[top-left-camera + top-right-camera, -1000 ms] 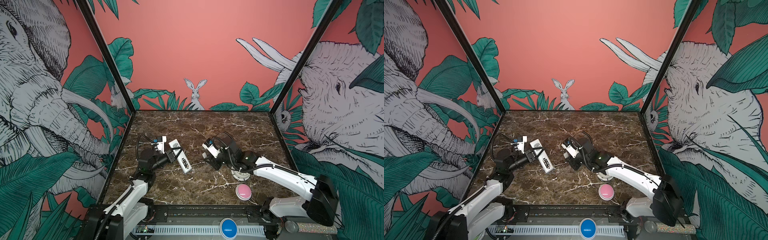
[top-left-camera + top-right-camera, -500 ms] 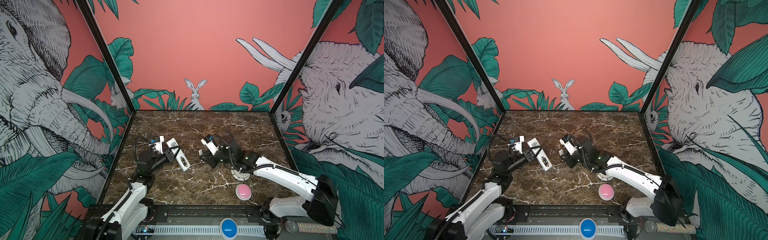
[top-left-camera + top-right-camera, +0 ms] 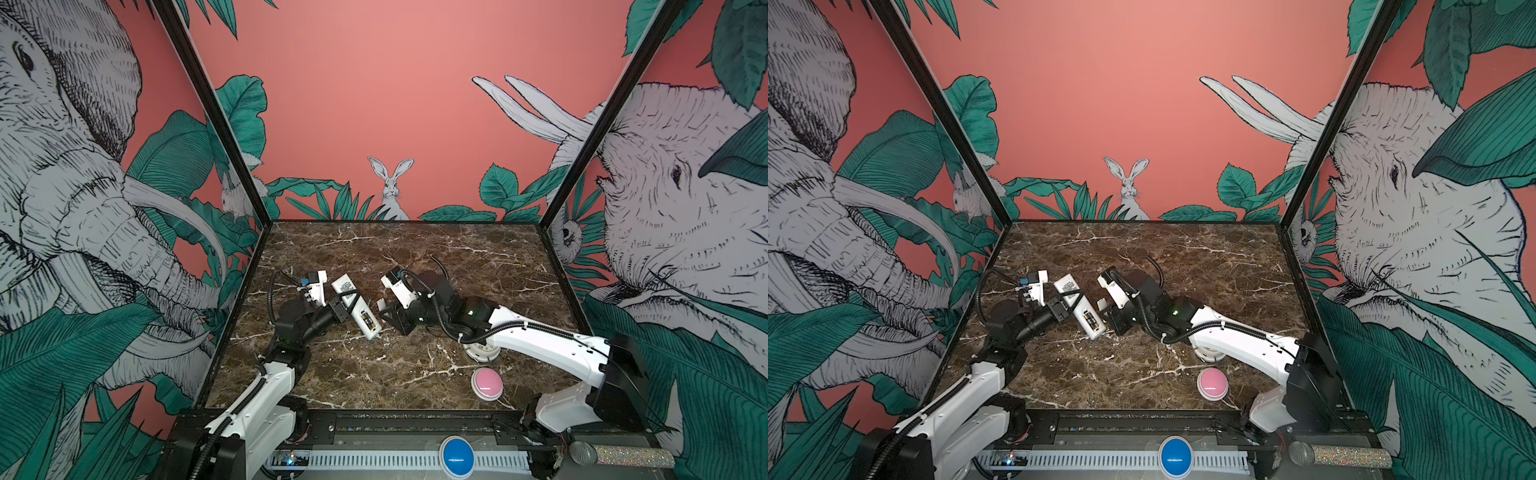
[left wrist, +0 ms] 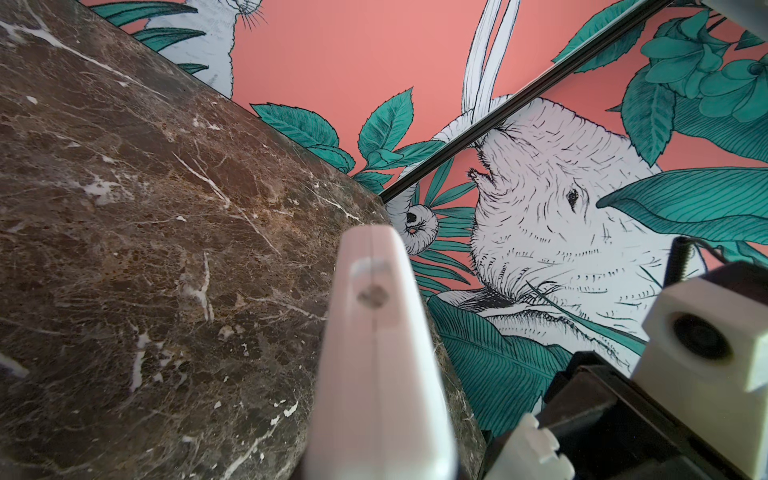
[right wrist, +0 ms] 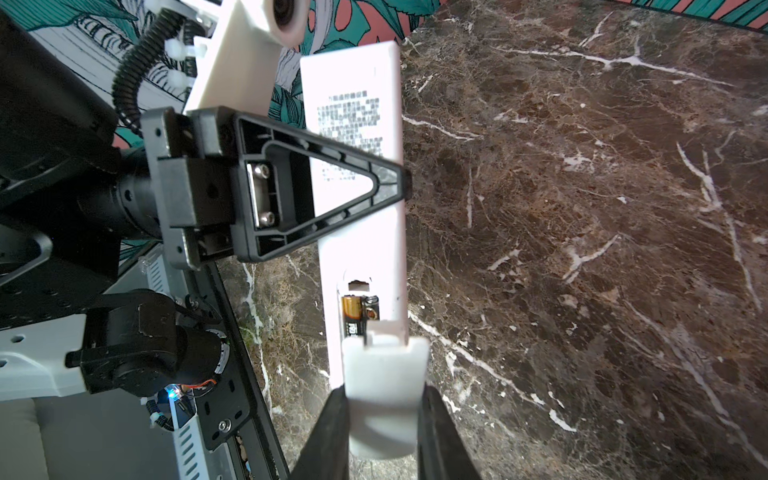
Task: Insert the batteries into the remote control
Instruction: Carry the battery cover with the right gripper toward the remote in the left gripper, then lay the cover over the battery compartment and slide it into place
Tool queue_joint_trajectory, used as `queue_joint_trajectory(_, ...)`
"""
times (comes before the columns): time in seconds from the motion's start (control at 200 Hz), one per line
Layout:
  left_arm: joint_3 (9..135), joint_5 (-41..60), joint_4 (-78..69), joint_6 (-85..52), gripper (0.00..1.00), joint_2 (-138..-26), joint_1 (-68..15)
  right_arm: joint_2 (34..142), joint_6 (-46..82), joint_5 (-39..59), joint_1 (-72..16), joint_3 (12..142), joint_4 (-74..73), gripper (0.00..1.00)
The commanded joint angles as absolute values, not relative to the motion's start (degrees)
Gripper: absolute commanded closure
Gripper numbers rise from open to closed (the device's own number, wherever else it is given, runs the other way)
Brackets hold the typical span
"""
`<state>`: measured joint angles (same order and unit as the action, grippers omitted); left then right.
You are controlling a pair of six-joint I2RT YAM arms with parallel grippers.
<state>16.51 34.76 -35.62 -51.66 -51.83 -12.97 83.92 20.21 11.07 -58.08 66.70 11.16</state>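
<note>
The white remote control [image 3: 356,305] is facing sticker-side up, slanting from 11 to 5 o'clock, toward 9 o'clock from centre; two batteries [image 5: 352,320] are sitting in its open compartment.

The work surface is a desk [image 3: 478,266] of dark brown marble pattern with white veining, enclosed on three sides. The far wall [image 3: 374,83] is plain salmon pink, with a white rabbit [image 3: 390,187] drawn at its base among green leaves. The left wall [image 3: 83,166] and right wall [image 3: 685,208] each carry a large black-and-white line-drawn elephant with teal foliage. Black corner posts, left [image 3: 214,112] and right [image 3: 603,112], join the side walls to the far wall and lean outward toward the top. A black rail [image 3: 415,424] closes the near edge of the desk. Illumination is even across walls and desk.
</note>
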Motion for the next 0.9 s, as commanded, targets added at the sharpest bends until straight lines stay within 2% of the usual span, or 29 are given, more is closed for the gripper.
queue_joint_trajectory(0.0, 16.17, 33.12, -39.15, -52.6, 1.0, -51.0, -12.83, 84.71, 21.07, 8.44, -59.43, 68.28, 9.85, 0.83)
queue_joint_trajectory(0.895, 15.29, 32.83, -40.91, -54.23, 1.0, -51.15, -12.84, 90.73, 20.38, 5.53, -62.07, 71.13, 7.07, 0.84)
